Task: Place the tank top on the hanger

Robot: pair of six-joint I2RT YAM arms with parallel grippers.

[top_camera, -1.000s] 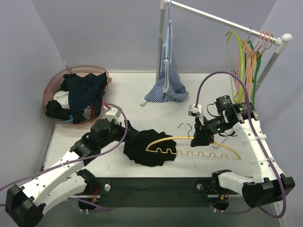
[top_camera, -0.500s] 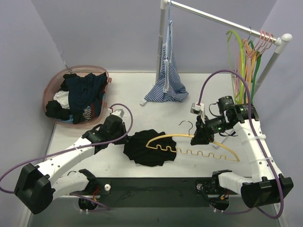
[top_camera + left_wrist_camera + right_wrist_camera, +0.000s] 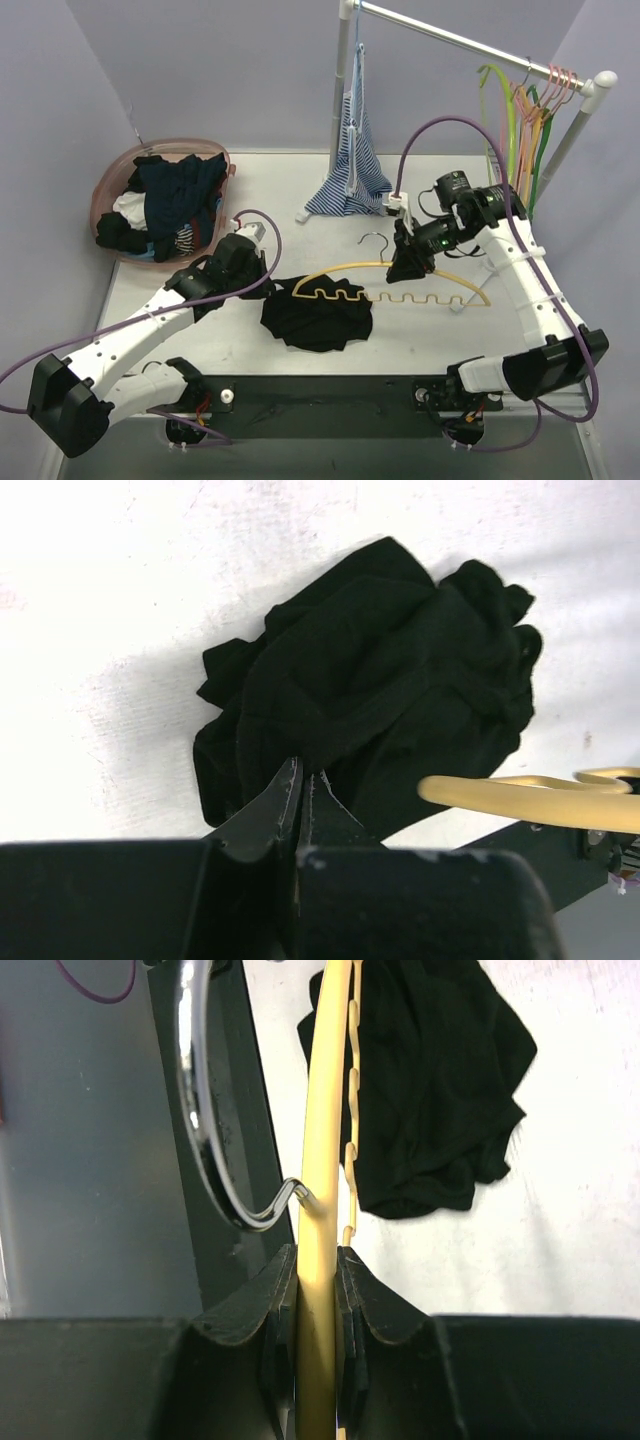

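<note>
The black tank top (image 3: 318, 318) lies crumpled on the white table, also seen in the left wrist view (image 3: 390, 670) and right wrist view (image 3: 440, 1090). My left gripper (image 3: 265, 285) sits at its left edge, shut (image 3: 303, 772), its tips pinching the fabric's far left corner. My right gripper (image 3: 403, 268) is shut on the yellow hanger (image 3: 345, 268) at the top of the arch (image 3: 325, 1110), beside the metal hook (image 3: 195, 1110). The hanger's left end (image 3: 520, 800) hangs over the tank top's far edge.
A pink basket (image 3: 110, 185) of mixed clothes stands at the back left. A blue-and-white striped garment (image 3: 350, 170) hangs from the rail (image 3: 470, 45) behind. Green and orange hangers (image 3: 525, 120) hang at the rail's right end. A dark strip (image 3: 330, 390) runs along the near table edge.
The left gripper has gone from open to shut at the tank top's left edge. The right arm has carried the hanger back and to the left, its left end still over the tank top's far part.
</note>
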